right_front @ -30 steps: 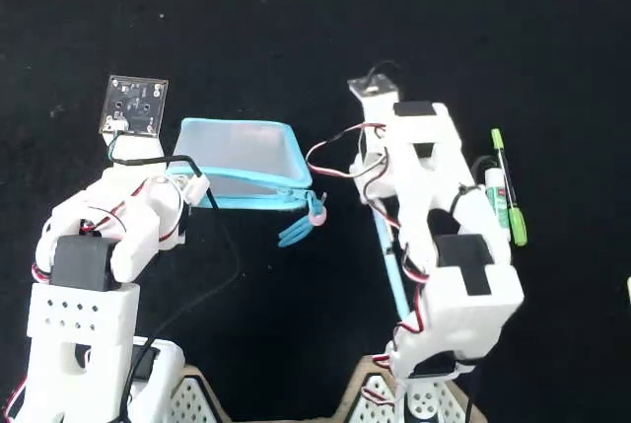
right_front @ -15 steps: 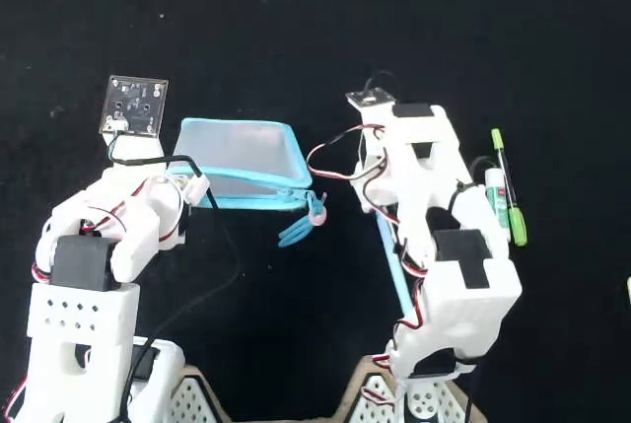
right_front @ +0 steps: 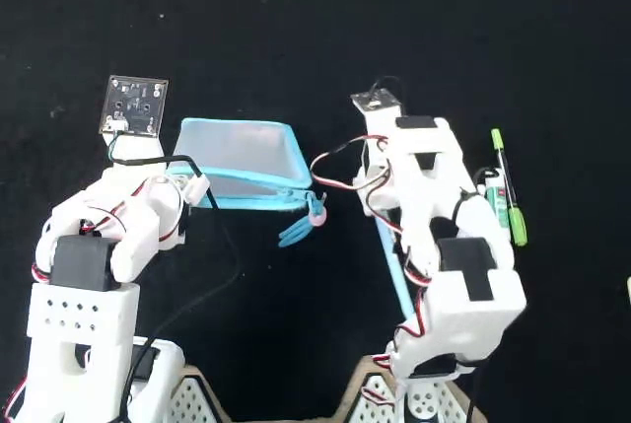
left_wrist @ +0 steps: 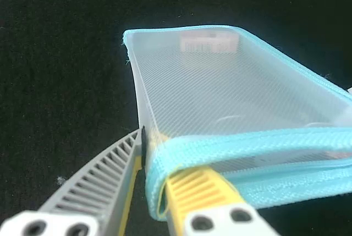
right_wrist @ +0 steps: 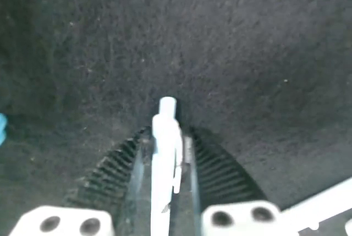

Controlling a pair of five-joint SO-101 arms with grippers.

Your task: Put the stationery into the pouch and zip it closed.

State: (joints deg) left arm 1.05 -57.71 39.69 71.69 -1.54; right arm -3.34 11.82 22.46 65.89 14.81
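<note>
Right claw [right_wrist: 166,136] clamped on a pale pen [right_wrist: 164,181], near the open pouch [right_front: 242,152]; left claw [left_wrist: 148,159] pinched the pouch's zipper corner. Loading step, seemingly: next, steer the pen into that mouth.

Table [right_front: 296,38] is covered in black cloth; the see-through pouch [right_front: 242,152] is held up left of centre; a green pen [right_front: 515,218] and white tube [right_front: 493,186] are parked together on the right
</note>
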